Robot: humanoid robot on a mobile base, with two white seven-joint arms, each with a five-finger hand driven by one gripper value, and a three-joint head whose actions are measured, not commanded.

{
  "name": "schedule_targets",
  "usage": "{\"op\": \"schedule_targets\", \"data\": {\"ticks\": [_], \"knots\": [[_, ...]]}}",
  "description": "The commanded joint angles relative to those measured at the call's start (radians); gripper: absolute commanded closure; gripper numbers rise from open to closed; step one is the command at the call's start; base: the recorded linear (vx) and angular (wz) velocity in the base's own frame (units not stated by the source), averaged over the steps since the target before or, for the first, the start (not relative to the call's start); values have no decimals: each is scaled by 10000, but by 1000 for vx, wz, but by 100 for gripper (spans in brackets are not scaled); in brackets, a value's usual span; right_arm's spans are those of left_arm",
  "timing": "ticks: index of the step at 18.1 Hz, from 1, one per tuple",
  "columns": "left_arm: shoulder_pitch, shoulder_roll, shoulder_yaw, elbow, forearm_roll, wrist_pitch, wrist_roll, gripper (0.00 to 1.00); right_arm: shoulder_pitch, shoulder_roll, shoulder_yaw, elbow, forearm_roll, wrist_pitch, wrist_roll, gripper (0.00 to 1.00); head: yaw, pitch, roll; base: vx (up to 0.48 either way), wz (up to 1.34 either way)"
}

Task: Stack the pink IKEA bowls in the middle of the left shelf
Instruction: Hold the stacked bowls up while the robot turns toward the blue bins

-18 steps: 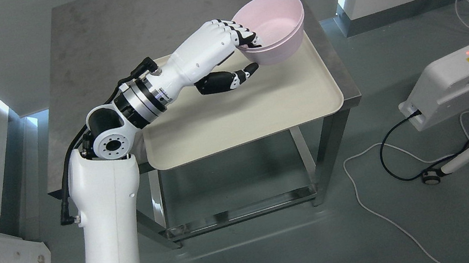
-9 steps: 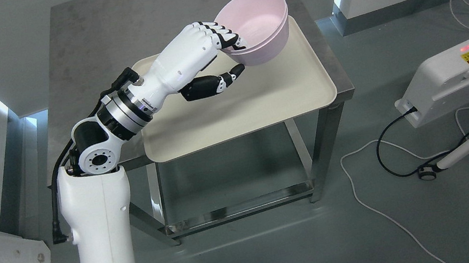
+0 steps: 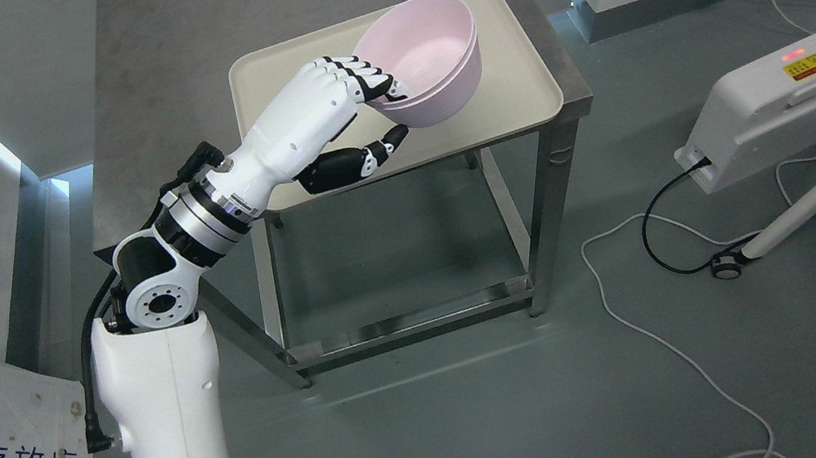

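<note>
So the round pink plastic bowls [image 3: 421, 61], two nested by the look of the double rim, sit mouth-up and slightly tilted above the cream plastic tray [image 3: 515, 78] on the grey steel table [image 3: 197, 57]. No real long axis on a round bowl. The white left robot hand [image 3: 348, 119] pinches the near rim, fingers inside, thumb under. Looks like the carry step; next it needs a swing toward the shelf, which isn't visible here.

Left arm rises from the lower left, elbow bent, forearm angled up and right. Left hand [image 3: 355, 109] grips the pink bowl [image 3: 428, 51]: fingers [image 3: 362, 79] hooked over the rim, thumb beneath.
</note>
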Motion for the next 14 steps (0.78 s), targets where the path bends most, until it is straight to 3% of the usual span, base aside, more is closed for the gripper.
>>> {"op": "schedule_targets", "data": {"ticks": [1,14], "knots": [[210,172,578,-266,259,0,-101,90,16,-175,0,0,0,8,-9,0,0,0,0,-250,-70],[195,172,593,-266,489,0,-224,89,1,-175,0,0,0,8,-9,0,0,0,0,-382,-69]]}}
